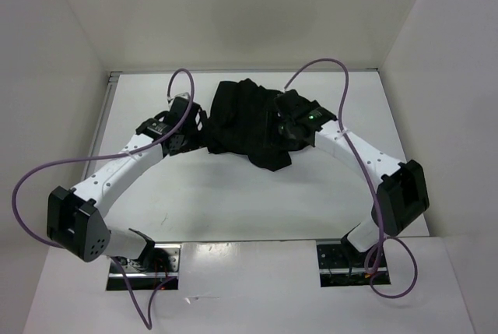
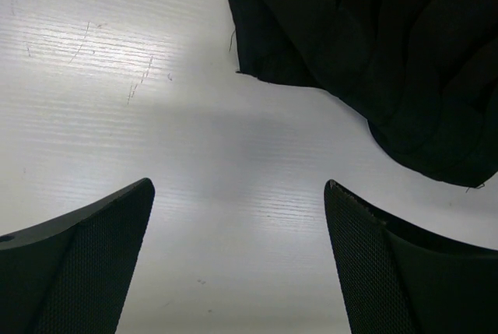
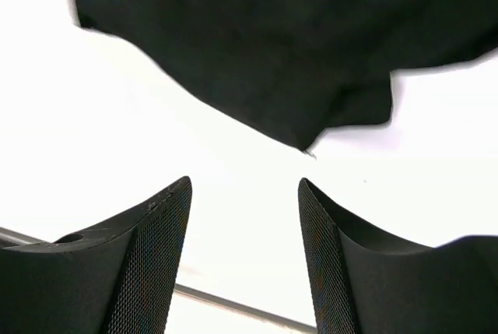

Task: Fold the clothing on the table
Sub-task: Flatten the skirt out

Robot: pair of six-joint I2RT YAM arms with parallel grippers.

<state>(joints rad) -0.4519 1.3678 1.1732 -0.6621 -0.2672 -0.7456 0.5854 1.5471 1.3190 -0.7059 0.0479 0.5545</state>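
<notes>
Clothing (image 1: 245,124) bunched far-centre on bench (image 1: 233,202). Left end effector (image 2: 237,186) released at its left edge; right end effector (image 3: 245,182) released, empty, at right. Looks like grasp setup; next needs hem corners pinched.

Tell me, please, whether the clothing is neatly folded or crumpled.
Crumpled: the clothing lies in an uneven heap on the table, its outline ragged, with no straight fold.

I can read no lettering, label, brand mark or number on any of my three feeds. Nothing legible shows on the clothing (image 1: 237,120) or on the table (image 1: 233,202).
</notes>
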